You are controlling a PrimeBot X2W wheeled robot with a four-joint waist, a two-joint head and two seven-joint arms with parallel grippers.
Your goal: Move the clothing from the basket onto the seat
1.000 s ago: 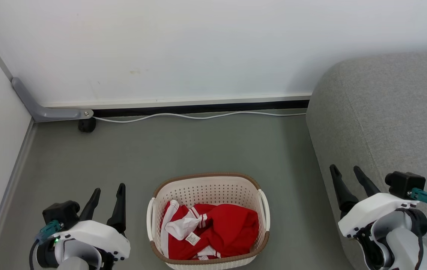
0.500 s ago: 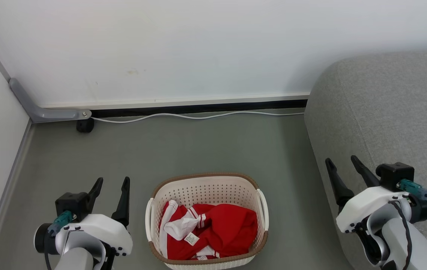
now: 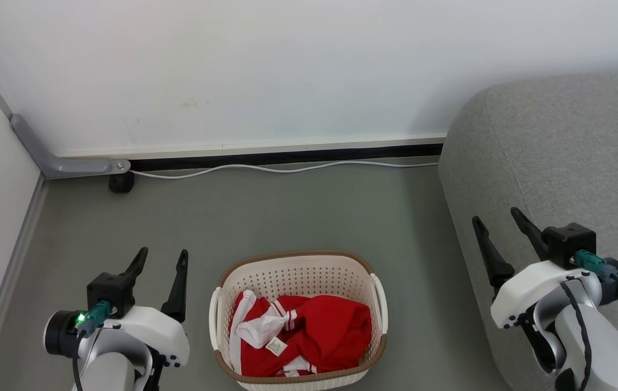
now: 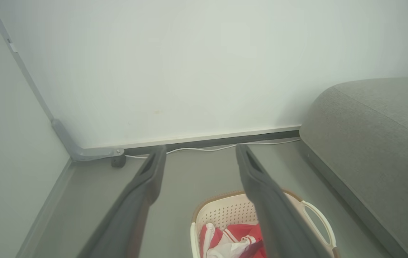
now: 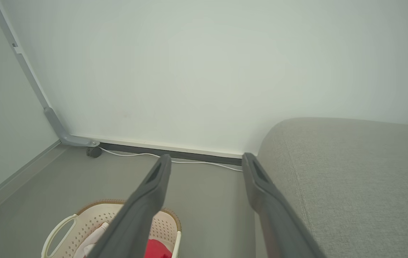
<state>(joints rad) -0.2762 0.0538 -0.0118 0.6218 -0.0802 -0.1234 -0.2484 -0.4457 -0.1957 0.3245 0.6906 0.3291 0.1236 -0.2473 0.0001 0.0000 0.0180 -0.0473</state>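
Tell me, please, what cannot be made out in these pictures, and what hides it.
1. Head view: the count of pieces in the clothing; bunched folds cover each other.
2. Head view: the print on the white label; too small to read.
3. Head view: the floor of the basket, under the clothing; its near wall is cut by the bottom edge.
4. All views: the full extent of the seat, cut by picture edges.
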